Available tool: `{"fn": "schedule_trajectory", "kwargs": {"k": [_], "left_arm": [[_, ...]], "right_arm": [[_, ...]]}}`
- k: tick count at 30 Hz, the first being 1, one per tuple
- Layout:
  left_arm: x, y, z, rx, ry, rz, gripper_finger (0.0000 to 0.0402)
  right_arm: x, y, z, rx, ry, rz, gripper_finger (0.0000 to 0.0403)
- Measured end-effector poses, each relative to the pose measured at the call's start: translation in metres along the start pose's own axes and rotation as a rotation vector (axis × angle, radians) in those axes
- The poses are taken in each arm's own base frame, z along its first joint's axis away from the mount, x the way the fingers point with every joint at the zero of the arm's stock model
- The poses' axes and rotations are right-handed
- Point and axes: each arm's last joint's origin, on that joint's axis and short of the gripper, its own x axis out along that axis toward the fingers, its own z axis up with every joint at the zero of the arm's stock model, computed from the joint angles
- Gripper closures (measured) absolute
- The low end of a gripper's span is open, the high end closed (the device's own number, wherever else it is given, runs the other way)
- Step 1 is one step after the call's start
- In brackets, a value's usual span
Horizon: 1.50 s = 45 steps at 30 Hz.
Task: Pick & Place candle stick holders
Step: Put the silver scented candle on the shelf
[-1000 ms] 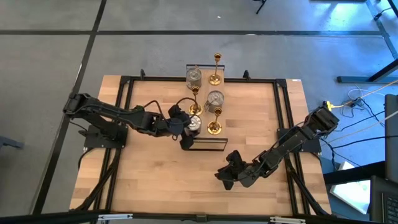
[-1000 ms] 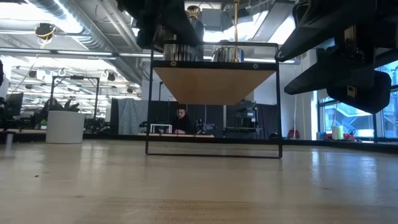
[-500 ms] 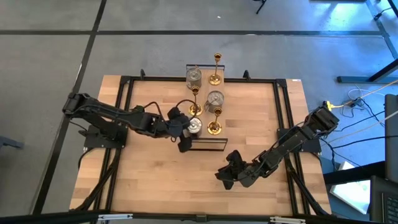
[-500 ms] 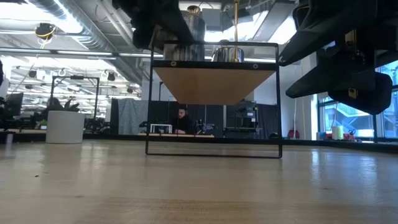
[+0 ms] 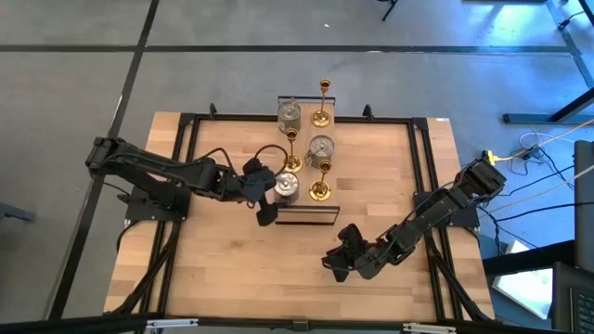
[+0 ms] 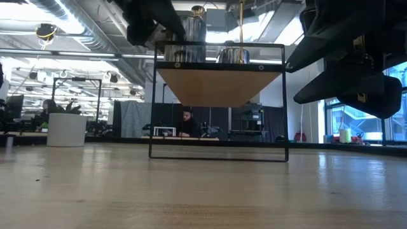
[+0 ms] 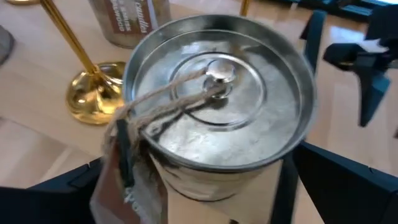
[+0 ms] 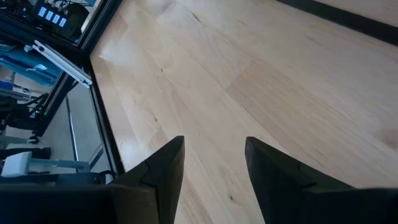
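So the left gripper (image 5: 266, 197) is still at the silver tin holder (image 5: 287, 186), fingers spread wide, with the tin beside the gold candlestick (image 5: 319, 188). Looks placed, I think. Right gripper (image 8: 211, 168) idles part-open, empty.

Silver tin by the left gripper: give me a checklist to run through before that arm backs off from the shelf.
1. Left gripper fingers spread wide: ok.
2. Silver tin upright on the shelf: ok.
3. Tin free of both fingers: cannot tell, they sit close either side.
4. Paper tag on its twine clear of the near finger: cannot tell, it hangs right by it.
5. Gold candlestick beside the tin standing: ok.
6. Right gripper away from the shelf, over bare table, empty: ok.
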Motion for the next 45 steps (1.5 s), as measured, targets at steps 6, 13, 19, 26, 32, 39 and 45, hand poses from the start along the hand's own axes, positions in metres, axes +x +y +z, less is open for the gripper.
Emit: {"fn": "schedule_trajectory", "kwargs": {"k": [6,13,19,26,32,39,45], "left_arm": [[-0.013,0.003,-0.002,-0.022,0.049,-0.073,0.0002],[-0.028,0.012,-0.010,0.010,0.156,-0.079,0.0002],[-0.042,0.021,-0.028,0.037,0.384,-0.132,0.0002],[-0.058,0.009,-0.044,-0.039,0.685,-0.427,0.0002],[-0.065,-0.014,-0.045,-0.128,0.620,-0.452,0.0002],[-0.077,-0.040,-0.048,-0.166,0.416,-0.401,0.0002],[-0.084,-0.057,-0.049,-0.177,0.294,-0.415,0.0002]], "right_arm": [[0.000,0.000,0.000,-0.002,0.001,-0.004,0.0228],[0.001,-0.001,0.001,0.000,-0.002,-0.006,0.0228],[0.001,-0.001,0.001,0.000,-0.002,-0.005,0.0228],[0.001,0.000,0.001,0.006,-0.002,0.006,0.0228],[0.000,0.007,0.000,0.035,0.072,0.083,0.0228],[-0.006,0.028,0.004,0.052,0.179,0.321,0.0228],[-0.036,0.048,0.025,0.007,0.235,0.529,0.0228]]}}
